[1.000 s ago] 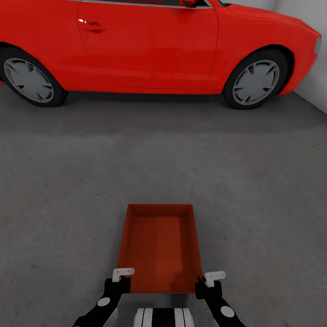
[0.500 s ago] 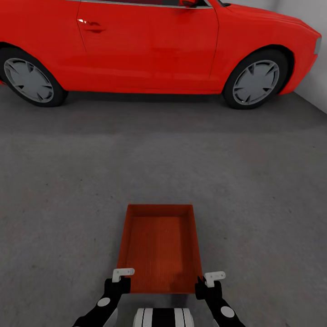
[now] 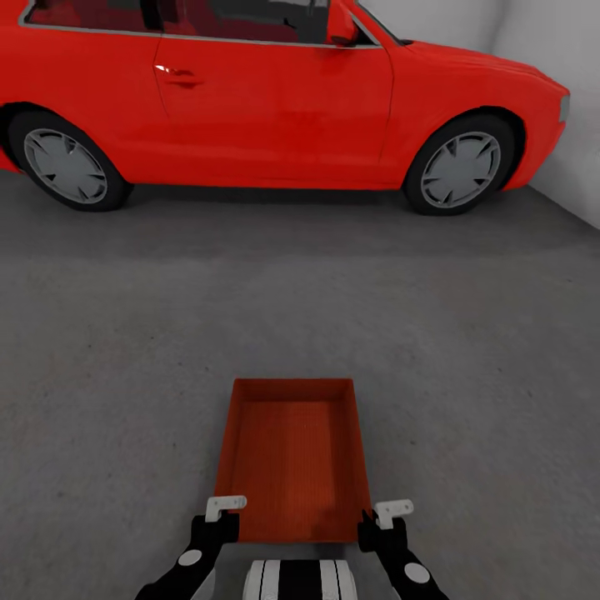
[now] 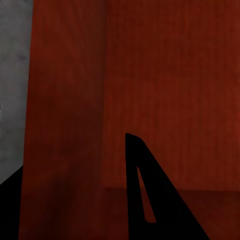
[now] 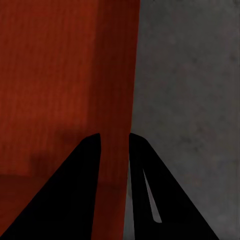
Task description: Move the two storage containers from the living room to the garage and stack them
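The right gripper (image 5: 114, 145) has its two black, wedge-shaped fingers (image 5: 75, 190) pinching the thin right-hand wall of an orange-red storage container (image 3: 293, 458), one finger inside and one outside. In the head view this gripper (image 3: 379, 523) sits at the container's near right corner, at about 5 o'clock in the picture. The left gripper (image 3: 218, 518) sits at the near left corner, at about 7 o'clock. In the left wrist view one black finger (image 4: 150, 195) lies over the container's inside and the other appears at the outer side of the left wall, so the wall runs between them; whether they press it I cannot tell.

The container is a rectangular open-topped box with thin plain walls and a finely ribbed bottom. Around it spreads the floor (image 3: 467, 350), dark grey and rough like concrete. At 12 o'clock, well apart, a glossy red car (image 3: 275, 92) stands side-on with two grey spoked wheels. A pale wall (image 3: 558, 50) rises at 1 o'clock. No readable writing.
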### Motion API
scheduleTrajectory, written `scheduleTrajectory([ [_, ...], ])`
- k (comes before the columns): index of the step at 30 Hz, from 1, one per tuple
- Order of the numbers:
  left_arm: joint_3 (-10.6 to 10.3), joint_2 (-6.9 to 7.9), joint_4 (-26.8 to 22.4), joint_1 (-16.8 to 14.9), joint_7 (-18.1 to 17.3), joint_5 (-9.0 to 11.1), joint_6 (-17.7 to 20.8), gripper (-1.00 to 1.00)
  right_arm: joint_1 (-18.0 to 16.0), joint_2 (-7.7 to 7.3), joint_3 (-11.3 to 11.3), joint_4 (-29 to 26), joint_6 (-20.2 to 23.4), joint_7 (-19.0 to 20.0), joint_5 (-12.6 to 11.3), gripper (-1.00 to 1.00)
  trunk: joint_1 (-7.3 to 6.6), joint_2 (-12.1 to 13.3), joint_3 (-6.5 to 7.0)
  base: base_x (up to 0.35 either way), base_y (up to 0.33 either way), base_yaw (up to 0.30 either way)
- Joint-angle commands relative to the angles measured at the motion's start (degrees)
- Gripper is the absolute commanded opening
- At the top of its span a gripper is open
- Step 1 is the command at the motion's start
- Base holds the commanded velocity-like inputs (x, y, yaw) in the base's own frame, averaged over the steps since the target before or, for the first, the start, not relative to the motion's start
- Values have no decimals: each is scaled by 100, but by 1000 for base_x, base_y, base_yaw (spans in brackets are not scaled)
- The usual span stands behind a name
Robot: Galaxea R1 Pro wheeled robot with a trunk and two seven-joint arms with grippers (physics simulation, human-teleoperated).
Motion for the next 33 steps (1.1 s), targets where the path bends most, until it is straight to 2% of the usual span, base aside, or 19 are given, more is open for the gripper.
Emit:
scheduleTrajectory([
  [1, 74, 79, -198, -8, 266, -16, -26, -100, 1, -11, 48, -16, -101, 104, -26, -100, 348, -2, -3, 0, 0, 0],
  [10, 83, 85, -199, -8, 262, -16, -26, -100, 1, -11, 48, -16, -109, 79, 0, -100, 348, -2, -3, 0, 0, 0],
  [11, 83, 86, -200, -8, 259, -16, -22, 100, 0, -12, 48, -16, -109, 77, 3, -100, 348, -2, -3, 0, 0, 0],
  [12, 79, 86, -199, -8, 248, -20, -19, 100, 0, -12, 48, -16, -114, 77, 15, -100, 348, -2, -3, 0, 0, 0],
  [13, 77, 86, -199, -8, 248, -20, -19, 100, 0, -12, 48, -16, -116, 77, 20, 100, 348, -2, -3, 0, 0, 0],
  [33, 71, 80, -206, -8, 254, -16, -12, 100, 0, -10, 45, -18, -103, 72, 11, 100, 348, -2, -3, 0, 0, 0],
])
